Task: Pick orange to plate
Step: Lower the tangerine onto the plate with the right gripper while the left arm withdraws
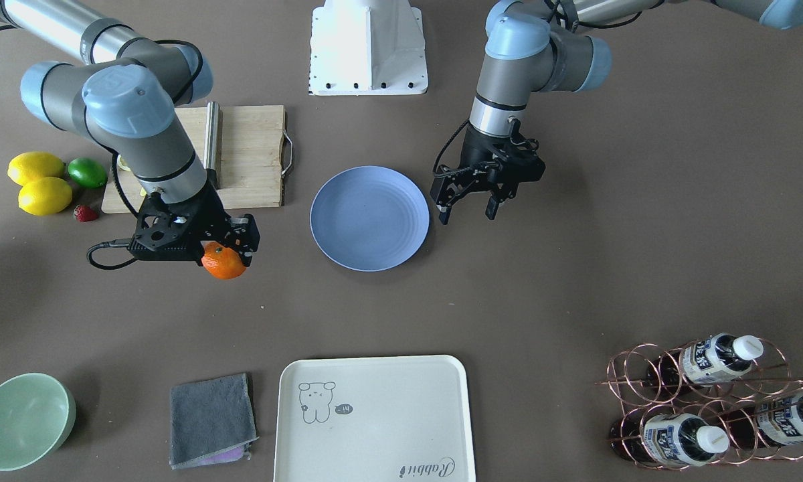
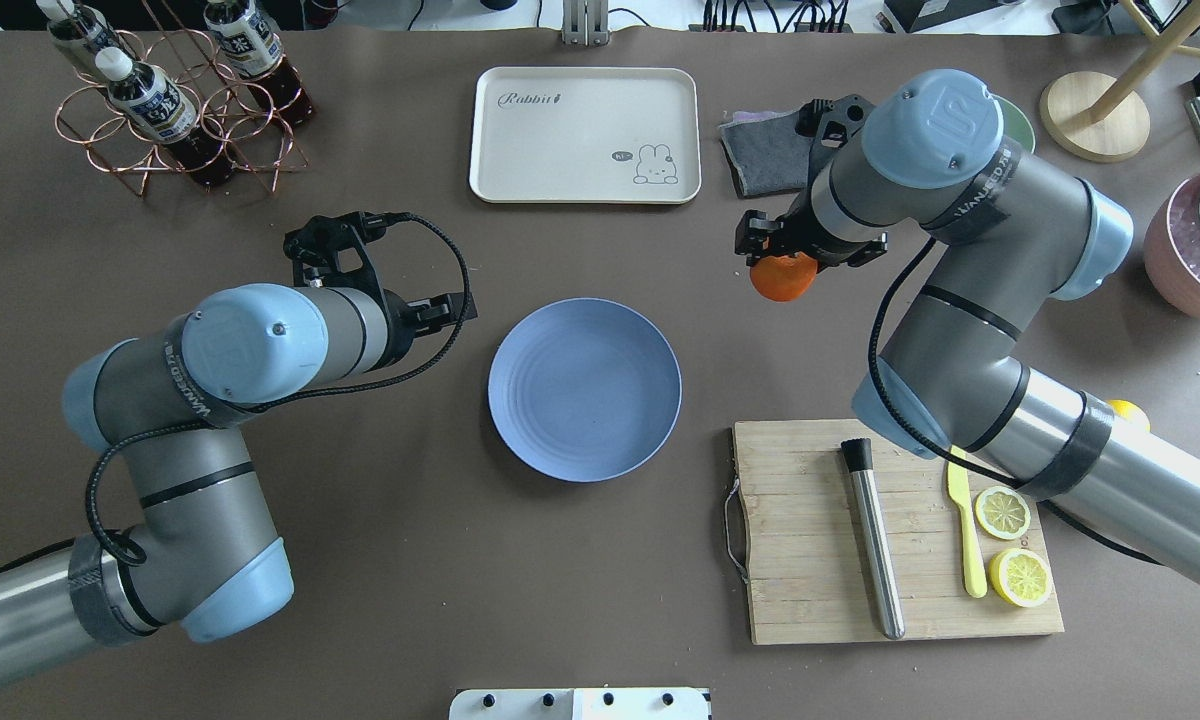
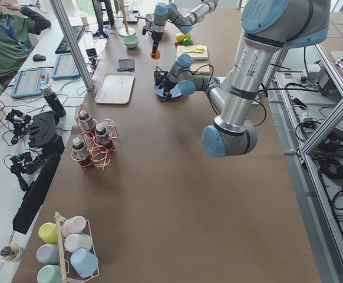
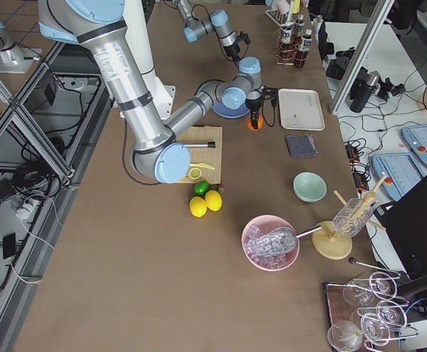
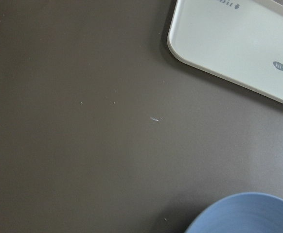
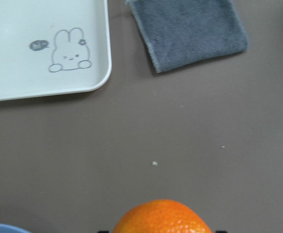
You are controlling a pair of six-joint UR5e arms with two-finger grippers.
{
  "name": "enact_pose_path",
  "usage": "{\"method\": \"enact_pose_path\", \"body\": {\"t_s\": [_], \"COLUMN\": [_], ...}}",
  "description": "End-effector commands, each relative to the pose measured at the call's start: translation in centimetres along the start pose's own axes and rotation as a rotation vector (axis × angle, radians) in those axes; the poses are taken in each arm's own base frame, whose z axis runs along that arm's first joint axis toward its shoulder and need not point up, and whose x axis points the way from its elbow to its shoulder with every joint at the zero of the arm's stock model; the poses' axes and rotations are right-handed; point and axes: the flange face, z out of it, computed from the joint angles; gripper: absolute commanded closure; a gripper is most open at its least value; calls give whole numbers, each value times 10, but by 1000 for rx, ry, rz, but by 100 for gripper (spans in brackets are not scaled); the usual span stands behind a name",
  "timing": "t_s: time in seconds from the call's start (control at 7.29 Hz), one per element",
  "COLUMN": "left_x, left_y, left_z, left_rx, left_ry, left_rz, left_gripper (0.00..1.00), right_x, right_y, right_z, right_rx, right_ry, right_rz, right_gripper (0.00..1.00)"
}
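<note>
My right gripper (image 1: pixel 229 253) is shut on the orange (image 1: pixel 224 263), a small bright fruit. It holds the orange above the table, beside the blue plate (image 1: pixel 369 218) and apart from it. In the overhead view the orange (image 2: pixel 783 280) hangs to the right of the plate (image 2: pixel 584 389). The right wrist view shows only the top of the orange (image 6: pixel 163 217) at its bottom edge. On the plate's other side my left gripper (image 1: pixel 468 212) stands open, with nothing between its fingers. Nothing lies on the plate.
A cutting board (image 1: pixel 251 157) with a steel rod, a yellow knife and lemon slices lies behind the right arm. Two lemons (image 1: pixel 37 182), a lime (image 1: pixel 87 172) and a strawberry (image 1: pixel 85 213) lie beside it. A cream tray (image 1: pixel 375 418), grey cloth (image 1: pixel 211 418), green bowl (image 1: pixel 20 420) and bottle rack (image 1: pixel 709 402) line the far side.
</note>
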Motion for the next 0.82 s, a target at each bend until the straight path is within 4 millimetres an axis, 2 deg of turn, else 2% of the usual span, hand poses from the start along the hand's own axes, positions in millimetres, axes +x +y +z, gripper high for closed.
{"method": "enact_pose_path", "body": {"t_s": [0.0,0.14,0.27,0.55,0.69], "left_x": [-77,-90,-95,-106,-106], "left_y": [-43,-55,-68,-85,-86], "left_z": [-14,-16,-20,-21,-21], "left_rx": [-13,-9,-12,5,6], "left_ry": [-69,-84,-81,-98,-100], "left_rz": [207,196,179,158,155], "left_gripper": [2,2,2,2,2], "right_x": [-91,-124,-141,-171,-177], "right_y": [67,110,138,139,138], "right_z": [-2,6,12,47,55], "right_rx": [41,37,49,50,55], "right_ry": [-43,-59,-62,-10,4], "right_rz": [-14,-58,-69,-78,-83], "right_gripper": [100,100,100,100,100]}}
